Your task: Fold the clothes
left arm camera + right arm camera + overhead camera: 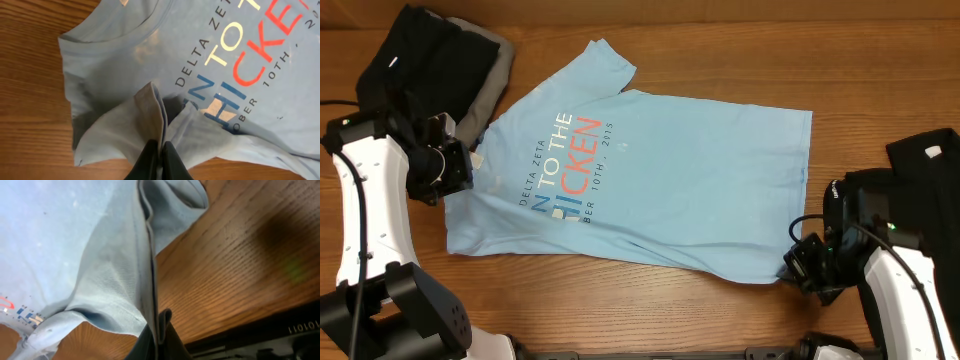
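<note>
A light blue T-shirt (pixel 670 170) with white and coral lettering lies spread across the wooden table, collar toward the left. My left gripper (pixel 470 168) is shut on a pinched fold of the shirt near its collar and shoulder; in the left wrist view the cloth (pixel 150 115) rises between the black fingers (pixel 147 162). My right gripper (pixel 790 262) is shut on the shirt's hem at the lower right corner; in the right wrist view the hem (pixel 150 270) runs up from between the fingers (pixel 145 345). A black garment (pixel 435 60) lies at the back left.
A grey garment (pixel 492 75) peeks from under the black one at the back left. A dark cloth with a white label (pixel 932 165) lies at the right edge. The table's front edge (pixel 260 325) is close behind my right gripper.
</note>
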